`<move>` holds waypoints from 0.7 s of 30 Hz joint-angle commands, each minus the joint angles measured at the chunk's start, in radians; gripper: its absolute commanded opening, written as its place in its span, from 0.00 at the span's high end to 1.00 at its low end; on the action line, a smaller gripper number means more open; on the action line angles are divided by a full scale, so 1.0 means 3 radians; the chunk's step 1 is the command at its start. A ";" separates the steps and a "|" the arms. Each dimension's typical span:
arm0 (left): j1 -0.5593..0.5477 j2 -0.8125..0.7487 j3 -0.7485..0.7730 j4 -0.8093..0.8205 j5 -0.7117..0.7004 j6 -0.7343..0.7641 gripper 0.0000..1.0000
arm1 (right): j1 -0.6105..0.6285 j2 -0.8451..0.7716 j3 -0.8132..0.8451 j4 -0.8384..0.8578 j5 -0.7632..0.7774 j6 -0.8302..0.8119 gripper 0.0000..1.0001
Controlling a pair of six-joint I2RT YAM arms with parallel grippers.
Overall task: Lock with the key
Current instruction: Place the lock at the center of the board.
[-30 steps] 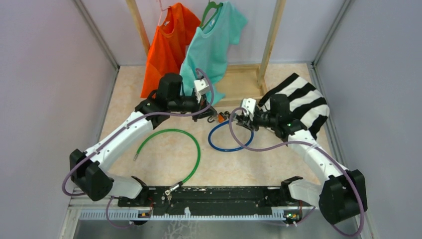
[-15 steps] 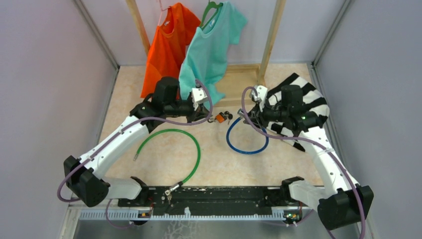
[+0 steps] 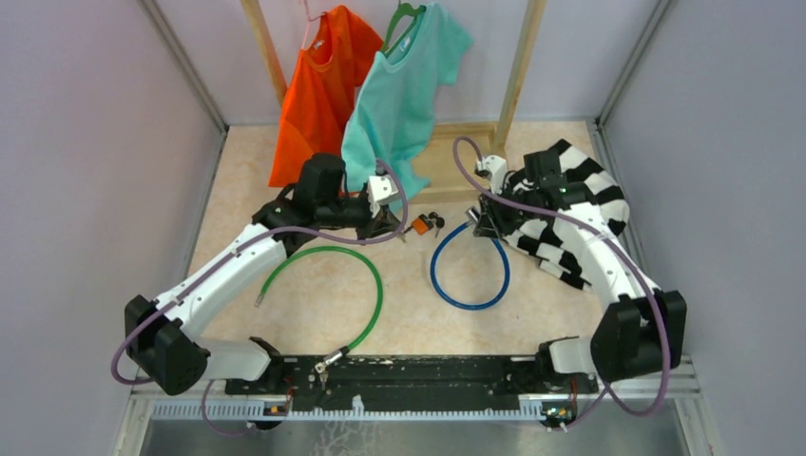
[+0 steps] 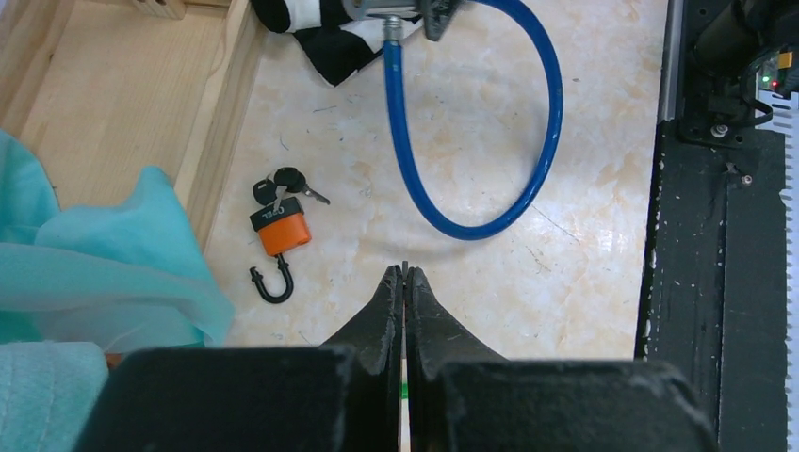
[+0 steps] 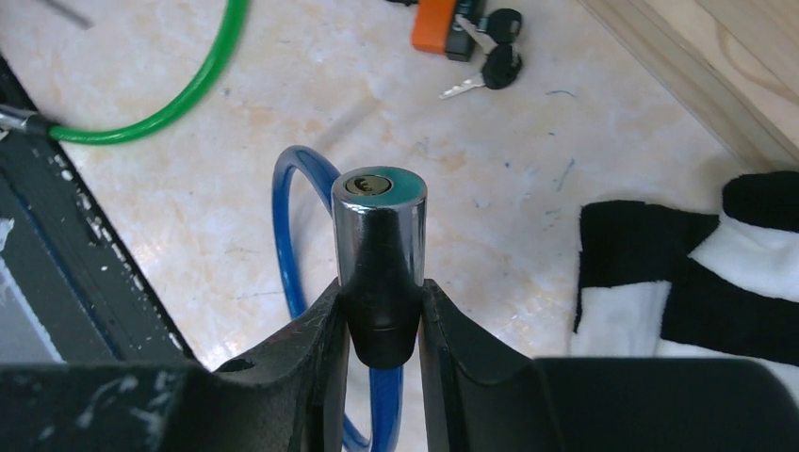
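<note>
Beige marbled counter (image 3: 411,318) is shut in by grey walls on either side and by a black rail (image 3: 409,372) along its near edge. The orange padlock (image 4: 285,232) is seen lying flat near the middle, just in front of a wooden frame base (image 4: 132,89). Its black shackle is turned toward the left hand (image 4: 404,282), and a bunch of keys (image 4: 287,181) is touching its opposite end. Whether a key is seated in the padlock cannot be told.

The left hand is held near the padlock, fingers pressed together with nothing between them. On the padlock's other side, the right hand (image 5: 380,303) is clamped on the chrome lock cylinder (image 5: 379,212) of the blue cable (image 3: 469,275), the keyhole facing the padlock. Part of the blue loop is hidden behind the cylinder in the right wrist view.

A green cable (image 3: 333,285) is curved well apart from the padlock, nearer the rail, and bare counter is left between the two loops. A striped cloth (image 3: 580,204) is partly covered by the right arm. The frame behind the padlock is partly hidden by a teal shirt (image 3: 399,85).
</note>
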 commanded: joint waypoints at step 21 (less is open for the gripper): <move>-0.0049 0.0254 -0.0313 0.0318 0.0070 0.0168 1.00 | -0.0289 0.2049 0.0818 0.0120 0.0193 -0.0494 0.84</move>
